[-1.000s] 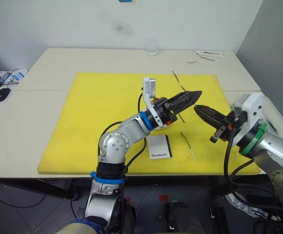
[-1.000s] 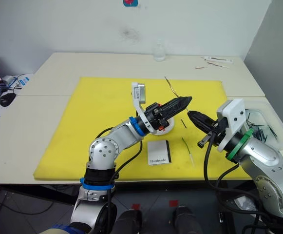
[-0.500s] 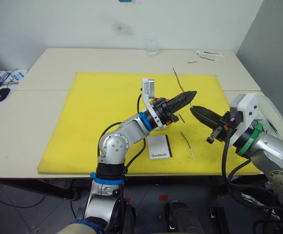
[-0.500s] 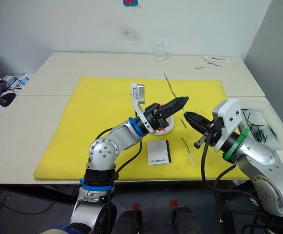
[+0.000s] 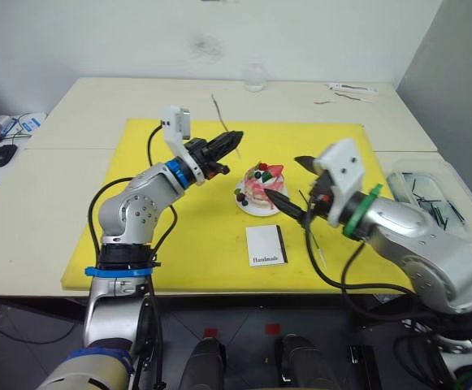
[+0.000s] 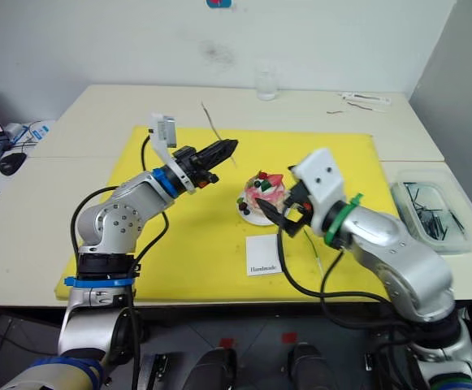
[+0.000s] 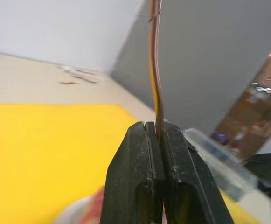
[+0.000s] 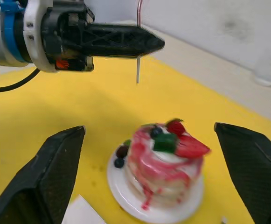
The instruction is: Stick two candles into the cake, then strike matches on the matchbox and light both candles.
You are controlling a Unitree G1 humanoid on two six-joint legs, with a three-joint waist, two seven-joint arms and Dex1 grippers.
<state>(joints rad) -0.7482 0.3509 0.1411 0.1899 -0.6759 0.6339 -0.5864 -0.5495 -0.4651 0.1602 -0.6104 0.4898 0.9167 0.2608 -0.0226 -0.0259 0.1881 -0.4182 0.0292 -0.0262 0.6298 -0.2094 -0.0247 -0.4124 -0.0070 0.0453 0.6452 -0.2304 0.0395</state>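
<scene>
The left pincer (image 5: pixel 234 140) is closed tight on one candle (image 5: pixel 216 106), which stands up from between its fingertips and pokes a short way out below them. It hangs above the yellow mat (image 5: pixel 154 195), just off to the side of the cake (image 5: pixel 262 184) and apart from it. The right pincer (image 8: pixel 149 172) is spread wide, holding nothing, its two fingers (image 8: pixel 56 172) reaching toward the cake from the right side, with the cake lying just ahead between them. The second candle (image 5: pixel 315 242) lies flat on the mat beneath the right pincer's arm. The matchbox (image 5: pixel 266 244) lies on the mat just nearer than the right pincer, close beside that candle.
</scene>
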